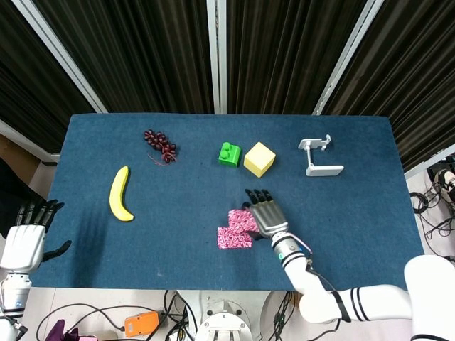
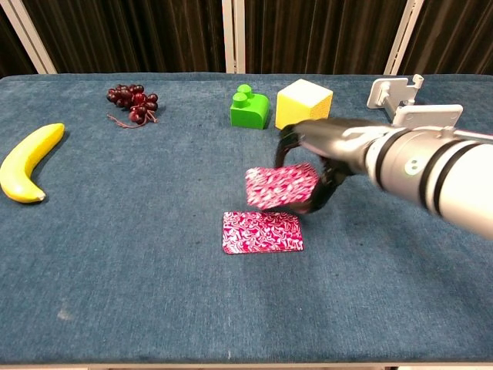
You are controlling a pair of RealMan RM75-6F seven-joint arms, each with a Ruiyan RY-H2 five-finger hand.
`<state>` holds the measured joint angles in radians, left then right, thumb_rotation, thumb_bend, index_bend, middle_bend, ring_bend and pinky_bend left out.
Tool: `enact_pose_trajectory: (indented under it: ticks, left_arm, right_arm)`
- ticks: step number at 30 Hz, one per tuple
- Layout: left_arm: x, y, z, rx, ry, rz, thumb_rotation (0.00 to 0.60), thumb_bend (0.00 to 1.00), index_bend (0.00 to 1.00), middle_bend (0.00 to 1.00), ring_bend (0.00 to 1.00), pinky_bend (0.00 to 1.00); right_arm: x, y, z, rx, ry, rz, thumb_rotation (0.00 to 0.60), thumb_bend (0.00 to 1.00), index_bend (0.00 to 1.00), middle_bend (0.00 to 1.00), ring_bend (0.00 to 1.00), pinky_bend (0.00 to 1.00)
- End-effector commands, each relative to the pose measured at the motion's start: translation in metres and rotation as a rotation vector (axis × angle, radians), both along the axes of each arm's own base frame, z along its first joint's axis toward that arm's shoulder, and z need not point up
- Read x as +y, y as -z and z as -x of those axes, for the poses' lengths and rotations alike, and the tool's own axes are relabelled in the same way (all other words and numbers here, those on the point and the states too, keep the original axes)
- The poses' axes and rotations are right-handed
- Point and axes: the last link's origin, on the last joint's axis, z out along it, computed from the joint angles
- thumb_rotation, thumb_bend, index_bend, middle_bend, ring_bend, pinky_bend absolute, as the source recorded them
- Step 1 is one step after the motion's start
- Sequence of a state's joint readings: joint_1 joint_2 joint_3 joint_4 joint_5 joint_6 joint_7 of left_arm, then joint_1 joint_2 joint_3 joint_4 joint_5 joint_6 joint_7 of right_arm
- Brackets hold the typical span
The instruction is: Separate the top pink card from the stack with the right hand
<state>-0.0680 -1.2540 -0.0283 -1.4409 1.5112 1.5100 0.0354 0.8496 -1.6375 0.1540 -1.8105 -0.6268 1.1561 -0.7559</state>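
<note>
My right hand (image 1: pixel 265 213) (image 2: pixel 323 158) hangs above the table and holds a pink patterned card (image 1: pixel 242 221) (image 2: pixel 280 187) lifted clear of the cloth. The rest of the pink card stack (image 1: pixel 234 238) (image 2: pixel 262 232) lies flat on the blue table, just in front of and below the lifted card, apart from it. My left hand (image 1: pixel 27 238) shows only in the head view, off the table's left edge, fingers apart and holding nothing.
A yellow cube (image 1: pixel 259 158) (image 2: pixel 303 108) and a green brick (image 1: pixel 229 153) (image 2: pixel 249 107) stand behind the right hand. A white phone stand (image 1: pixel 319 156) (image 2: pixel 412 106) is at the back right. Grapes (image 1: pixel 161 145) (image 2: pixel 132 100) and a banana (image 1: pixel 120 194) (image 2: pixel 28 170) lie to the left.
</note>
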Motion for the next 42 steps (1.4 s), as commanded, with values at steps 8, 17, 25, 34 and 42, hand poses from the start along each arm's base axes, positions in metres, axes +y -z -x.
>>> enact_pose_trajectory:
  ticks: [8,17,25,34,42]
  left_arm:
    - [0.001,0.002,-0.003,0.003,-0.005,0.007,0.600,0.11,0.17,0.14,0.00,0.00]
    - [0.002,0.001,-0.006,0.014,-0.007,0.011,0.600,0.11,0.17,0.14,0.00,0.00]
    - [0.004,0.002,-0.007,0.014,-0.006,0.014,0.600,0.11,0.17,0.14,0.00,0.00]
    - [0.002,0.001,-0.006,0.011,-0.004,0.010,0.600,0.11,0.17,0.14,0.00,0.00]
    - [0.001,0.000,-0.005,0.006,-0.002,0.004,0.600,0.11,0.17,0.14,0.00,0.00]
  right_arm:
    - [-0.032,-0.010,0.042,0.062,0.069,0.037,0.600,0.55,0.48,0.09,0.00,0.07]
    - [-0.043,-0.001,0.051,0.082,0.074,0.020,0.600,0.55,0.41,0.09,0.00,0.05]
    - [-0.037,0.001,0.056,0.113,0.079,-0.004,0.600,0.55,0.31,0.09,0.00,0.02]
    - [-0.023,-0.011,0.055,0.117,0.045,-0.006,0.600,0.55,0.24,0.09,0.00,0.00]
    - [0.008,-0.023,0.028,0.025,-0.037,-0.024,0.600,0.51,0.24,0.09,0.00,0.00]
